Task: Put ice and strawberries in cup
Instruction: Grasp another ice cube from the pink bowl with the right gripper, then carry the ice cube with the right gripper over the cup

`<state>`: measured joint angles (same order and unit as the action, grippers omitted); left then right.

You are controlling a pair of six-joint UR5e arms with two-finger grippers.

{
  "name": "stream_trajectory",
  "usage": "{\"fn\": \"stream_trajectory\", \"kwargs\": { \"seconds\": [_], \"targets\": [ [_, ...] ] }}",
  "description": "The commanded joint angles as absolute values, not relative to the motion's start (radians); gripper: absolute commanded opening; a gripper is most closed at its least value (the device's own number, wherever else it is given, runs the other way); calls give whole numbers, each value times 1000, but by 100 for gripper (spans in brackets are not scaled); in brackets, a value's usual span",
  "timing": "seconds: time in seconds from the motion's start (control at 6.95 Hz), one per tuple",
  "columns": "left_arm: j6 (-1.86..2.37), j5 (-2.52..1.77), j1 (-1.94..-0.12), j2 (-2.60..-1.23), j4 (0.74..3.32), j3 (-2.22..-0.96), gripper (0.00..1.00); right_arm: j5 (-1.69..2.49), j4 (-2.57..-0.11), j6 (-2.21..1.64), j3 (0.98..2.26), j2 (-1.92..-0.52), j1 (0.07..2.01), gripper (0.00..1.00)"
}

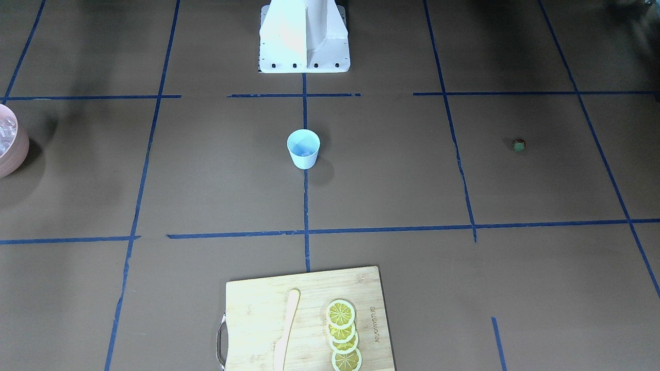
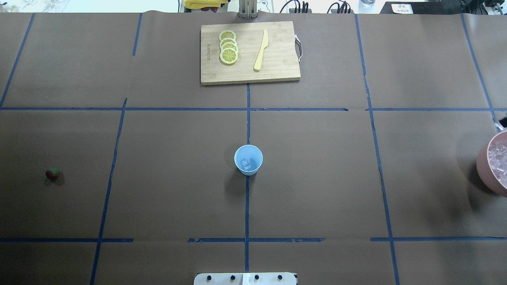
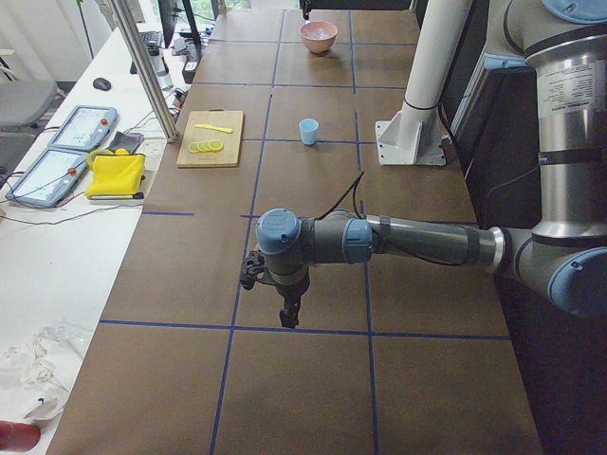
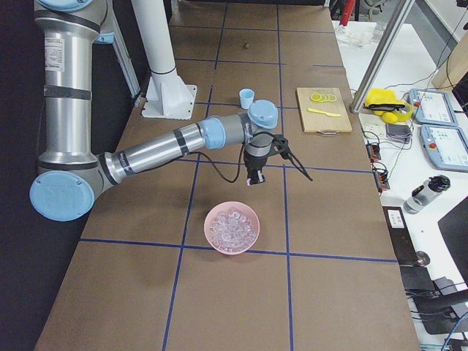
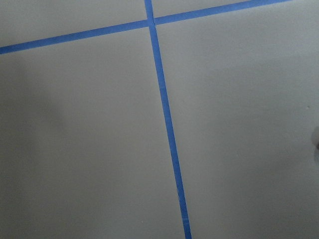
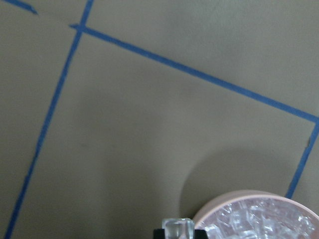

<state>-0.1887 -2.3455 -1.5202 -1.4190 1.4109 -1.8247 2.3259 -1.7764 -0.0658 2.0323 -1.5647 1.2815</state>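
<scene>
Pale-blue tapered cup (image 2: 248,159) stands at the centre of the desk (image 2: 317,178), 1 ice cube (image 2: 246,162) inside. The strawberry (image 2: 52,173) lies well apart. Pink round bowl (image 2: 483,168) holds cubed ice (image 4: 232,225). The right fingers (image 4: 254,178), near it, pinch 1 clear cube (image 6: 178,229). For the left fingers (image 3: 289,316), opening cannot be told. Wooden board (image 2: 277,71) carries 4 lemon slices (image 2: 228,46).

Nothing is crowding the cup (image 2: 248,159): bare table (image 2: 166,178) is lying on every side. The cutting board (image 2: 249,53) is sitting well beyond it, the pink bowl (image 2: 484,170) and strawberry (image 2: 52,173) at opposite edges. The right gripper (image 4: 252,179), pinching an ice cube (image 6: 178,230), is hanging over open table just beside the bowl.
</scene>
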Motion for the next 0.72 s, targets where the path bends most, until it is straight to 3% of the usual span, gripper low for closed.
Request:
{"fn": "stream_trajectory", "kwargs": {
  "seconds": [0.0,0.58],
  "targets": [
    [-189,-2345,-1520,-1419,1411,-1828,100,2319,-1816,-411,2046,-1374,1168,0],
    [-189,-2345,-1520,-1417,1411,-1825,100,2095,-1816,-1062,2019,-1026,722,0]
  ]
}}
